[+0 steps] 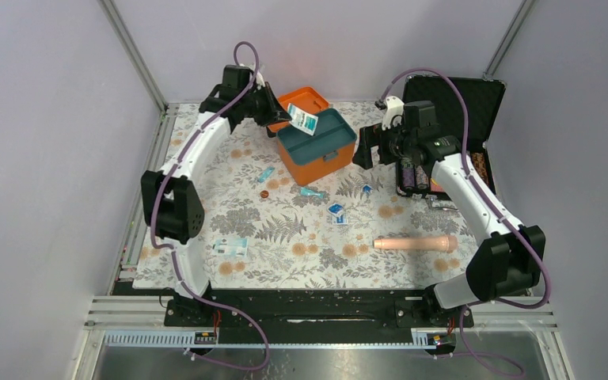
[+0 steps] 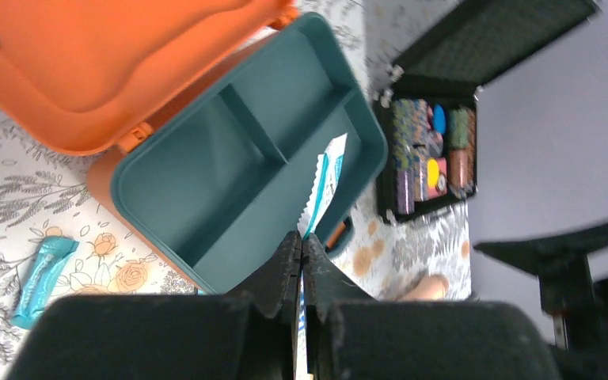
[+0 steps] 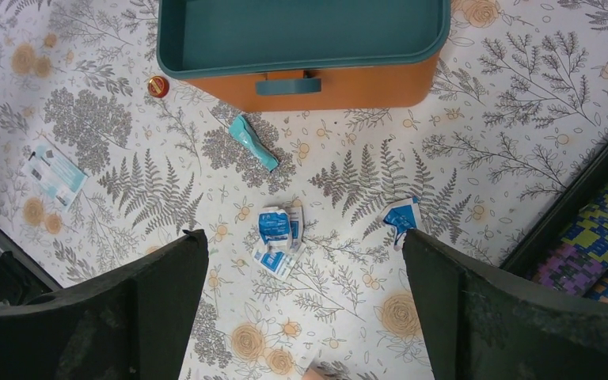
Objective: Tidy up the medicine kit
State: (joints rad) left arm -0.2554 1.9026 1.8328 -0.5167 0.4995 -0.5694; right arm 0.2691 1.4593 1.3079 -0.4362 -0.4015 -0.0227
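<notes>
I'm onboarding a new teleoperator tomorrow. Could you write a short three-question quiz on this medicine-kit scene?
1. True or false: the left gripper is shut on a white-and-teal packet held over the teal tray.
2. Choose one: the right gripper is A) shut on a packet, B) open with nothing between its fingers, C) shut on a bottle.
3. Fill the blank: the lid of the orange box is ____.

Key: 1 true; 2 B; 3 open.
</notes>
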